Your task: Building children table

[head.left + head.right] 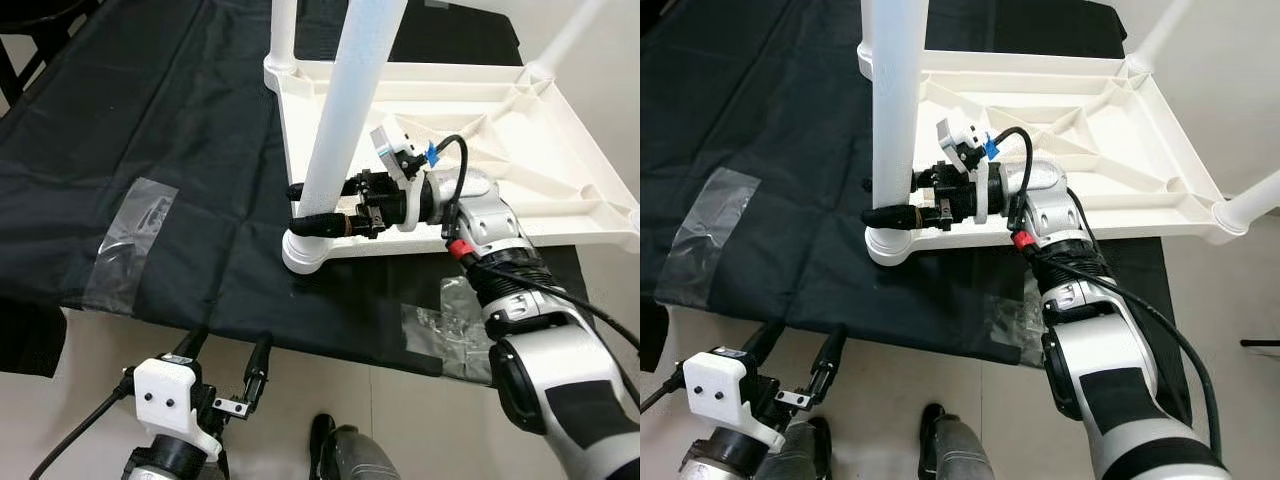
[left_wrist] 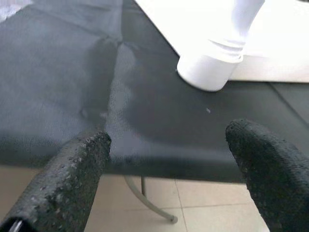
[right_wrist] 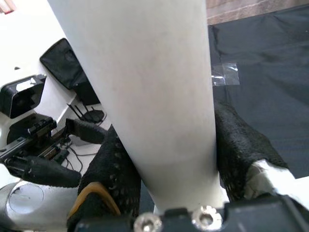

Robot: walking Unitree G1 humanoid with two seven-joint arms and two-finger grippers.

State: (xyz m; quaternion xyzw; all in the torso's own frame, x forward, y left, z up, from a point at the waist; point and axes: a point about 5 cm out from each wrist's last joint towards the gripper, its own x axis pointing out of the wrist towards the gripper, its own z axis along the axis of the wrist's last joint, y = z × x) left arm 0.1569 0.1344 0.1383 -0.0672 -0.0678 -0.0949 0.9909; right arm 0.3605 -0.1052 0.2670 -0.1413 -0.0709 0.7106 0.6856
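upside-down white kids table (image 1: 480,130) on the black-covered worktop (image 1: 150,150), right gripper (image 1: 310,210) clamped round the near-corner table leg (image 1: 345,130) just above its socket, left gripper (image 1: 228,355) spread wide, holding nothing, around 7 o'clock from that leg

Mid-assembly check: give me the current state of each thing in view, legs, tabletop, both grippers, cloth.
Tabletop: upside down on the black cloth.
Near leg: standing in its corner socket, gripped low.
Right gripper: shut on the near leg.
Left gripper: open, holding nothing, above the cloth's near edge.
Far corner legs: standing upright.
Tape patch: stuck flat on the cloth.
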